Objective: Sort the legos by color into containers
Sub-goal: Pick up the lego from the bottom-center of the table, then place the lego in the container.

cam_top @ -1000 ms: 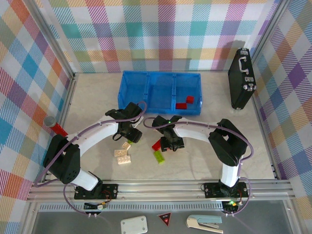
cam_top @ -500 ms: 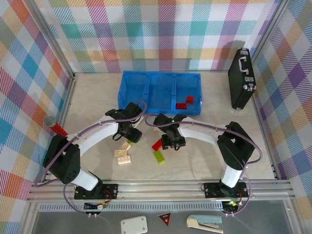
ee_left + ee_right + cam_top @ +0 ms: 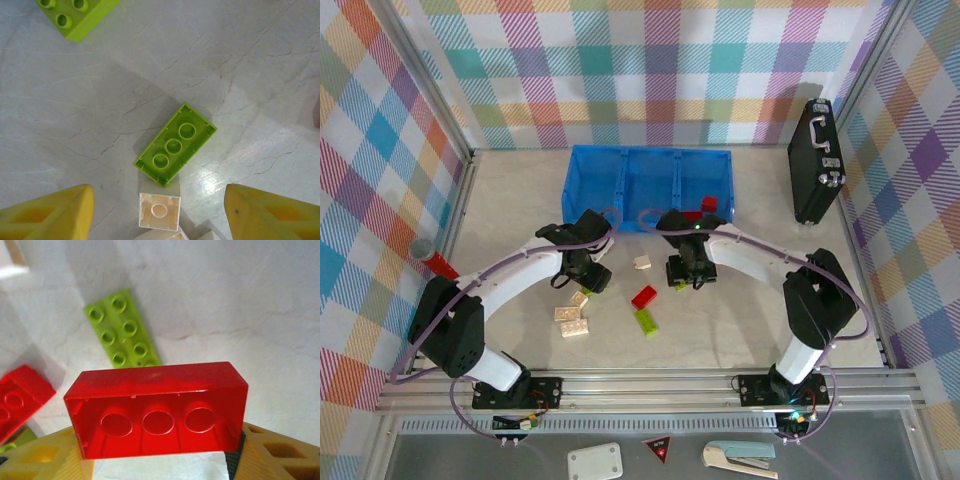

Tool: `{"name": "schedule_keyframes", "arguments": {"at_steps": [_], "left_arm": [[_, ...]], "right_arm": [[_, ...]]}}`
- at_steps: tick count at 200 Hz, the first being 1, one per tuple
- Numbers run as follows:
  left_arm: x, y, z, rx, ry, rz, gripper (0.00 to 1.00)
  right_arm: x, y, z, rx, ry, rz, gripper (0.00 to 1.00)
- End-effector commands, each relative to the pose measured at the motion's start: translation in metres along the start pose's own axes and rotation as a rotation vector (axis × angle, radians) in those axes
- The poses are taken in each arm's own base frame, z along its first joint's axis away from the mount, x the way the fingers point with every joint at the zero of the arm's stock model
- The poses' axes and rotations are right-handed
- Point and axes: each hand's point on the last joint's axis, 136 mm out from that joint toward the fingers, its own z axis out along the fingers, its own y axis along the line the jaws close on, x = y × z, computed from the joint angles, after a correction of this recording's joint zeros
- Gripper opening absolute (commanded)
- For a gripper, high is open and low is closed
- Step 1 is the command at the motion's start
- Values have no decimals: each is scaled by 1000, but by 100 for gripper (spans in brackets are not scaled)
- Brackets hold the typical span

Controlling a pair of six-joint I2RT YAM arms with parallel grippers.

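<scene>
My right gripper [image 3: 687, 274] [image 3: 158, 452] is shut on a red lego [image 3: 157, 410], its hollow underside facing the wrist camera, held above the table just in front of the blue tray of containers [image 3: 582, 190]. Red legos [image 3: 706, 207] lie in the tray's right compartment. On the table are a red lego [image 3: 643, 297] [image 3: 20, 397], a green plate [image 3: 646, 320] [image 3: 122, 330] and a cream lego [image 3: 642, 262]. My left gripper [image 3: 589, 282] [image 3: 160, 216] is open low over an upturned cream lego [image 3: 160, 211] that touches an upturned green lego [image 3: 175, 145].
More cream legos [image 3: 571, 320] lie near the left gripper, and another green one [image 3: 75, 15] sits beyond it. A black briefcase [image 3: 817, 160] stands at the back right. A red cylinder with a grey cap [image 3: 432, 257] lies at the left wall.
My right gripper has risen with the red lego and moved right and back toward the tray, uncovering a cream lego. The left arm has stayed still.
</scene>
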Motion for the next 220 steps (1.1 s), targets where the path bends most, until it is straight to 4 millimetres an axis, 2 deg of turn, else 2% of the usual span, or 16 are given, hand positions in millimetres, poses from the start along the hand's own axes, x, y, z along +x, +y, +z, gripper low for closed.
{"name": "schedule_keyframes", "arguments": {"at_steps": [1,76,109,166,220], "left_arm": [[-4,3,-11,4,-26,-14,69],[-4,5,-12,-9,-30,-14,69],[-4,6,-12,-15,-30,-13,69],[-3,8,-11,-22,-29,-11,69],[-3,7,-11,-17,-28,-10,70]], "right_arm": [[-21,-7,-23,-43,-49,1,59],[-99,-38,-41,-82,-120,68,59],[-137,-42,-44,-98,-148,75,58],[-189,-52,-23,-96,-146,105,57],[-222,-68,6,-46,-151,133,57]]}}
